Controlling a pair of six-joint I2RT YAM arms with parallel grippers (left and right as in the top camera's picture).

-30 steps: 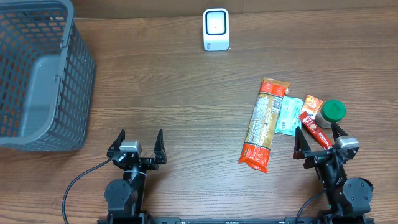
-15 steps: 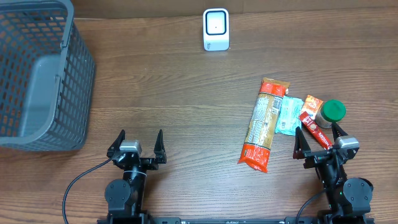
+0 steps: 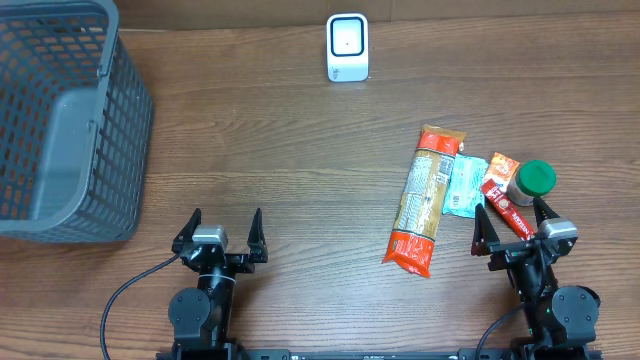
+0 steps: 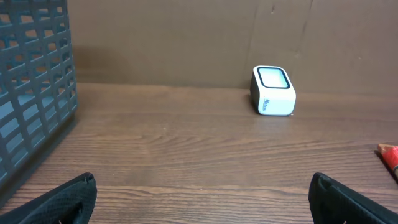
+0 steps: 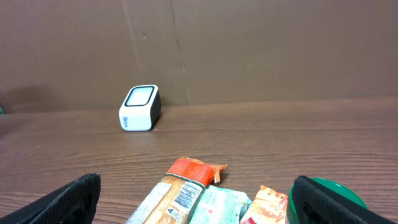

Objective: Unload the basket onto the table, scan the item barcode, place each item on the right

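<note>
A white barcode scanner (image 3: pixel 347 47) stands at the table's far edge, also seen in the left wrist view as the scanner (image 4: pixel 273 91) and in the right wrist view as the scanner (image 5: pixel 140 107). A long orange-ended pasta bag (image 3: pixel 425 198) lies at right with its barcode up (image 5: pixel 185 194). Beside it lie a teal packet (image 3: pixel 464 186), a red-orange packet (image 3: pixel 501 190) and a green-lidded jar (image 3: pixel 531 181). My right gripper (image 3: pixel 512 225) is open just in front of them, holding nothing. My left gripper (image 3: pixel 220 227) is open over bare wood.
A grey plastic basket (image 3: pixel 62 120) fills the far left corner; its mesh wall (image 4: pixel 32 87) shows in the left wrist view. A brown cardboard wall backs the table.
</note>
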